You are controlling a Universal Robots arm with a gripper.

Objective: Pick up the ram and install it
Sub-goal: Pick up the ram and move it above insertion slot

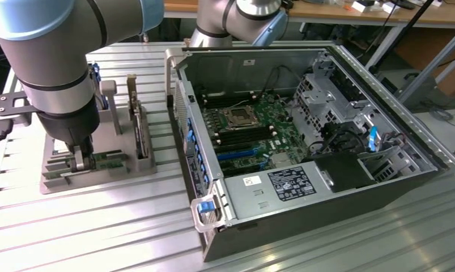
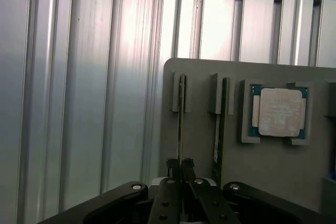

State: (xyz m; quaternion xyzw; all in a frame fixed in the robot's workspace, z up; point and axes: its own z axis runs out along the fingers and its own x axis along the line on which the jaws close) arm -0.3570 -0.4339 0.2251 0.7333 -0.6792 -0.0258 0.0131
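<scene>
Gripper is down over the grey stand, on the table at the exterior view's left of the open computer case. Jaws are drawn narrow and pinch the ram by its thin top edge. The stick sits upright in its slot in the stand and we judge it not yet lifted out.

Beside it in the stand:
- a second stick, just alongside in the next slot
- the square chip, lying flat in its pocket, further along
- a larger card, upright on the side nearer the case

Risks as we judge them:
- The hold is near the middle of the stick, not at one end. A lift could still tip the board, so it binds in the slot guides or drags the stand with it.
- The pinch is on a thin edge. A small slip would let the stick twist or drop.
- The neighbouring stick is close. A sideways drift of the fingers could knock it.
- A tilted stick would meet the green board in the case crooked and might not seat.
- The case wall stands between stand and board, so a low carry could strike it.
</scene>
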